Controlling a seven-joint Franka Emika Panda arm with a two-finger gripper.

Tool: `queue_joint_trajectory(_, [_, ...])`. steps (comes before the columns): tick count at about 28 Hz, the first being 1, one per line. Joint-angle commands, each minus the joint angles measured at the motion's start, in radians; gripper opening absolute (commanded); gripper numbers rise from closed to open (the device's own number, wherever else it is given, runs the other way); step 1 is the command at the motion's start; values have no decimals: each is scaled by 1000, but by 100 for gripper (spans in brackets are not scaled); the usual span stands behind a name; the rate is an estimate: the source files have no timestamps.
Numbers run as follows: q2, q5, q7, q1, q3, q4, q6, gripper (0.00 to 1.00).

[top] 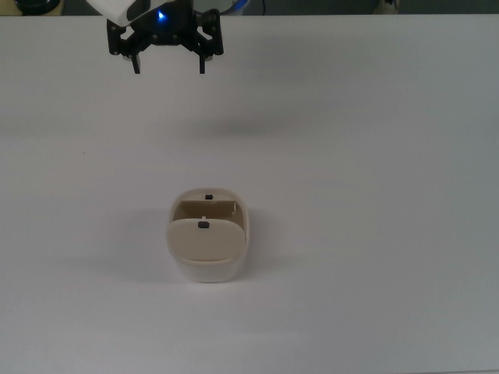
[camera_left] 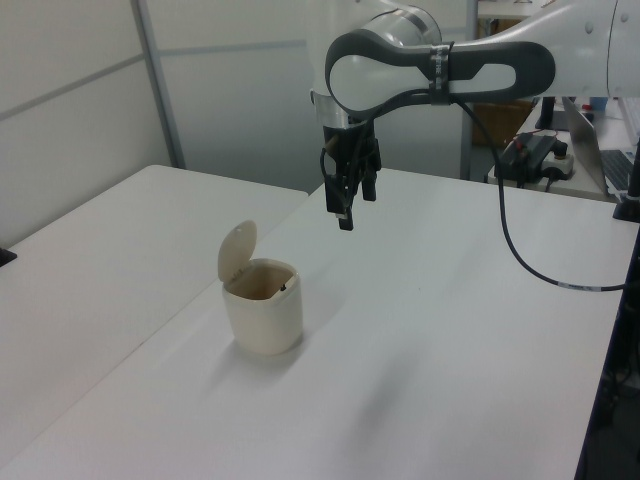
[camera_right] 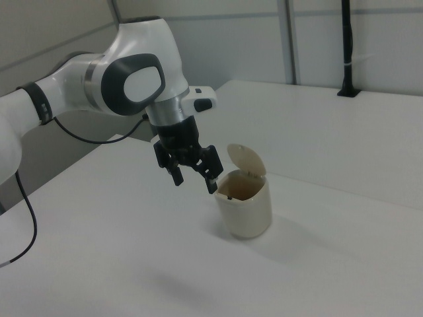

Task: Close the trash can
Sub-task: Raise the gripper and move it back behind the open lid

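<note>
The trash can point(top: 207, 261) point(camera_left: 263, 309) point(camera_right: 246, 208) is a small cream-white bin standing on the white table. Its beige flap lid point(top: 203, 238) point(camera_left: 237, 249) point(camera_right: 246, 159) is swung up, so the mouth is open, and a small black knob point(top: 203, 225) shows on the lid. My gripper point(top: 169, 66) point(camera_left: 345, 208) point(camera_right: 194, 181) hangs open and holds nothing. It is in the air, well apart from the can, near the top edge of the top view.
The white table point(top: 374, 156) spreads around the can on all sides. In the left view a black cable point(camera_left: 520, 250) hangs from the arm at the right, and equipment point(camera_left: 540, 155) sits behind the table.
</note>
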Motion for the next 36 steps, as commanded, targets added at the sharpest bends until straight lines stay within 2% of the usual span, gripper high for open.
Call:
queue_joint_trajectory(1, [-25,-8,-73,1,-5,-18,-15,53])
queue_joint_trajectory(2, [-25,-3,-75,1,-6,-18,-15,42])
queue_joint_trajectory(4, [-26,0,-75,1,-6,-18,-16,26])
queue_joint_trajectory(6, [-29,0,-75,3,-6,-18,-16,16])
queue_joint_trajectory(9, [-29,2,-75,3,-5,-18,-16,10])
queue_joint_trajectory(28, [-19,6,-75,1,-3,-18,24,9])
queue_joint_trajectory(36, [27,28,-60,7,5,-18,381,7])
